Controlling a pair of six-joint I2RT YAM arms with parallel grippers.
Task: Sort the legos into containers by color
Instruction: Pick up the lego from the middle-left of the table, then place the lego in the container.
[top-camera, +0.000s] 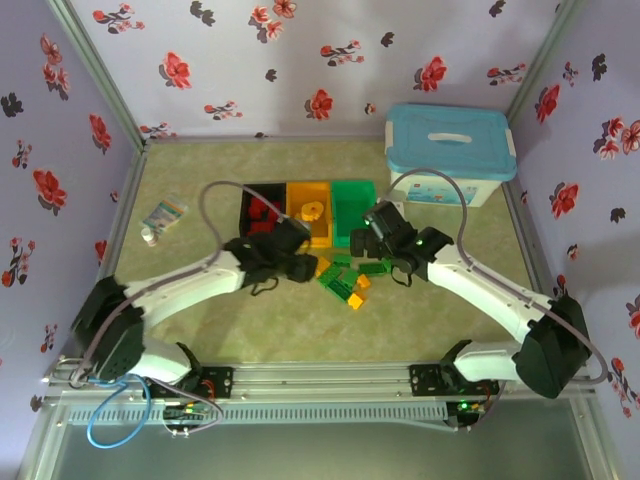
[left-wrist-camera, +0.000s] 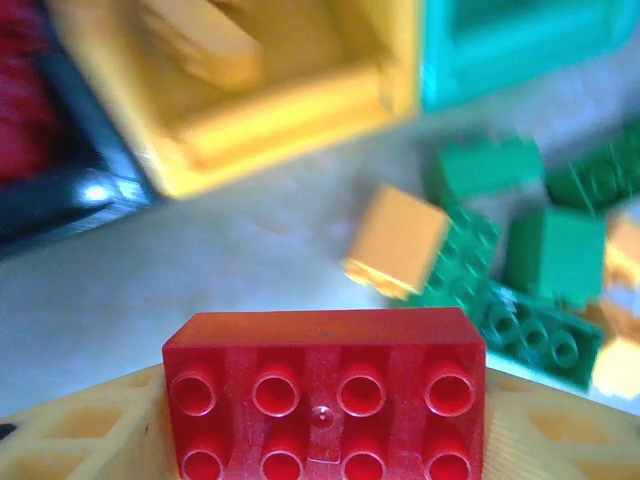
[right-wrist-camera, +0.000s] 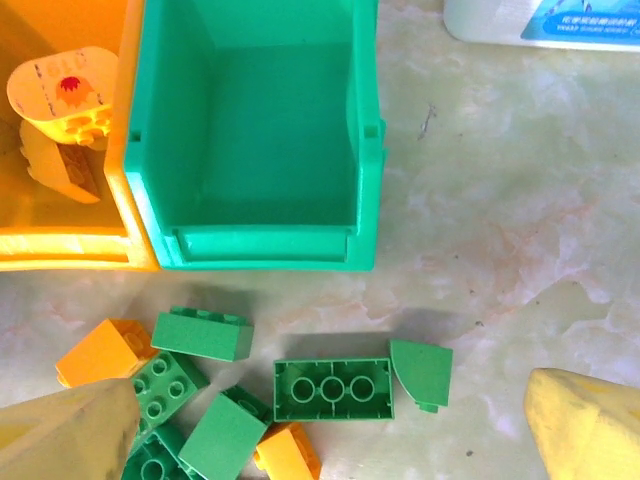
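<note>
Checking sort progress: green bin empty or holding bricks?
Empty: bare floor inside the green bin; green bricks lie outside it.

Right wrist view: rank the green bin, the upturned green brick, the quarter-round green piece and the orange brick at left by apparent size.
1. green bin
2. upturned green brick
3. orange brick and quarter-round green piece: about alike, so left unranked.

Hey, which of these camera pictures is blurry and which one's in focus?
Left wrist: the red brick up close is sharp, while the orange-yellow bin and loose green bricks behind it are blurred. Right wrist: crisp, the green bin clear. Top external: soft, slightly hazy, evenly lit.
</note>
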